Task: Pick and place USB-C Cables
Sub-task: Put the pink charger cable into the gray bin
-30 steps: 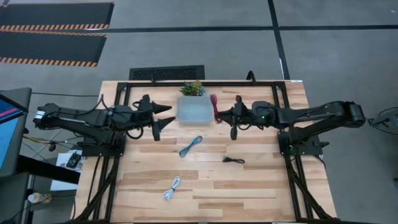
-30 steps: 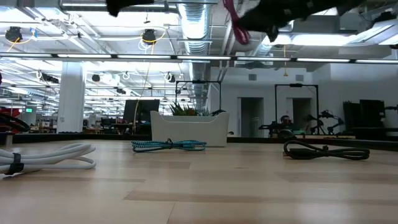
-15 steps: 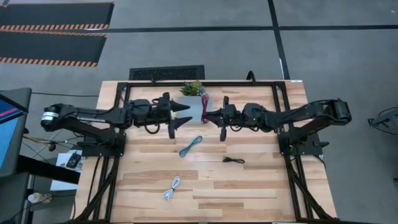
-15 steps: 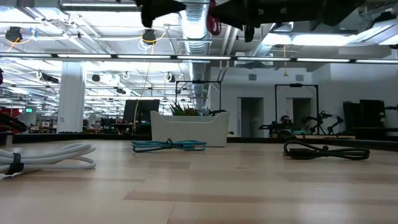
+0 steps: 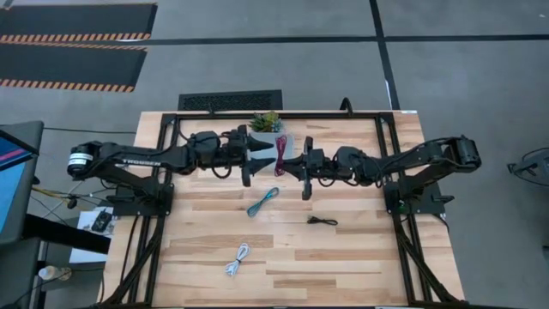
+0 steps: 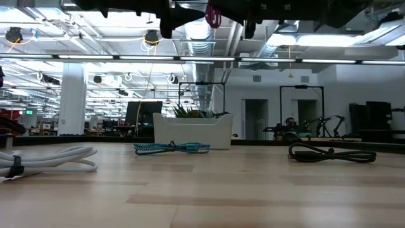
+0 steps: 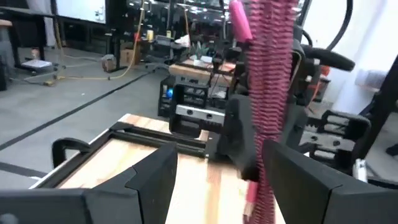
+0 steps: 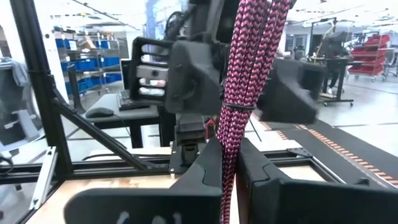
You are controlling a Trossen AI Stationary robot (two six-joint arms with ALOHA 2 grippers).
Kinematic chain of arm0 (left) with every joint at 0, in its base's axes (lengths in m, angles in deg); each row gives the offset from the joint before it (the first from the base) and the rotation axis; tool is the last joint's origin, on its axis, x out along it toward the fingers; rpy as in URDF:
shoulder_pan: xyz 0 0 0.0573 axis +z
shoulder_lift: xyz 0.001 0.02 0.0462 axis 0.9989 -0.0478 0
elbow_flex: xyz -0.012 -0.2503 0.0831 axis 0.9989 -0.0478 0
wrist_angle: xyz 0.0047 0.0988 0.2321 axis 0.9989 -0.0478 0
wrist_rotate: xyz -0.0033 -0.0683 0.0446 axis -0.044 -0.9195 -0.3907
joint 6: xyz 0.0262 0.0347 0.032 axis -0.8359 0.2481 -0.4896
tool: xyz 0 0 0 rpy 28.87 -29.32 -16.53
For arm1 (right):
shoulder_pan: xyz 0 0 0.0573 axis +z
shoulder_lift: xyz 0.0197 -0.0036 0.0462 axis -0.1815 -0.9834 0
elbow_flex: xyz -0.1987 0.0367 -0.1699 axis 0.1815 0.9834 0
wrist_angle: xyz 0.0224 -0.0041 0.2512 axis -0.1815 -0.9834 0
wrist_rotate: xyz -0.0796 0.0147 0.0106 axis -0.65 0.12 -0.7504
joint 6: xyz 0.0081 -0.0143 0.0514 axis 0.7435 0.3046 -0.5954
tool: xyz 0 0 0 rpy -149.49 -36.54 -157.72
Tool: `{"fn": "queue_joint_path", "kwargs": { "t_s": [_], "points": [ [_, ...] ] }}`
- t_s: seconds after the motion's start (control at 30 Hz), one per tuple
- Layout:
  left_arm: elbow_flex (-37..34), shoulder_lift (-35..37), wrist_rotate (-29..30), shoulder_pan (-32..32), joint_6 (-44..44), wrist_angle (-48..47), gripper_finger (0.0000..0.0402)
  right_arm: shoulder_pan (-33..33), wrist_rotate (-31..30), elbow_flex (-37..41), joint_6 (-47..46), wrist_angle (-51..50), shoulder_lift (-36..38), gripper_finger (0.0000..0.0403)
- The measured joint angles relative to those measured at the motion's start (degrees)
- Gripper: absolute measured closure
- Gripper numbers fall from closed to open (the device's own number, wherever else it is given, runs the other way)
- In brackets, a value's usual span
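Note:
The dark red cable bundle (image 5: 280, 154) is up in the air over the clear bin (image 5: 266, 146), held in my right gripper (image 5: 289, 163), which reaches in from the table's right. My left gripper (image 5: 250, 160) is open and faces it from the left. In the left wrist view its fingers (image 7: 149, 180) stand on either side of the dark red bundle (image 7: 267, 93); I cannot tell whether they touch it. The teal cable (image 5: 262, 202), the black cable (image 5: 322, 221) and the white cable (image 5: 238, 259) lie flat on the table. My right gripper (image 8: 229, 168) pinches the dark red bundle (image 8: 231, 134) between its two fingers. The fingers come in level from the table's right and lie across the bundle. The bundle is lifted clear above the bin, its strands side by side.
A small green potted plant (image 5: 266, 122) stands just behind the bin at the table's far edge. The black frame rails (image 5: 171, 137) run along the table's sides. In the low view the bin (image 6: 193, 131) stands behind the teal cable (image 6: 171, 147). Bare wood lies toward the near edge.
My right gripper has carried the dark red bundle toward the table's left, from beside the bin's right wall to over the bin. My left gripper has moved toward the table's right, over the bin's left part, and the two now face each other closely.

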Motion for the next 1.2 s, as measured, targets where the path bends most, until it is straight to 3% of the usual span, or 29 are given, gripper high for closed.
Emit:
{"fn": "queue_joint_path", "kwargs": {
  "t_s": [0.37, 1.2],
  "points": [
    [0.02, -0.17, -7.21, -0.14, 1.41, 3.92, 0.0176, 0.38, 0.01, 0.00, -0.19, 0.31, 0.00, 0.0387],
    [0.02, -0.21, -5.94, -0.53, 2.45, 4.08, 0.0176, 0.42, 0.00, -0.04, -1.79, 0.31, 0.03, 0.0387]
  ]
}}
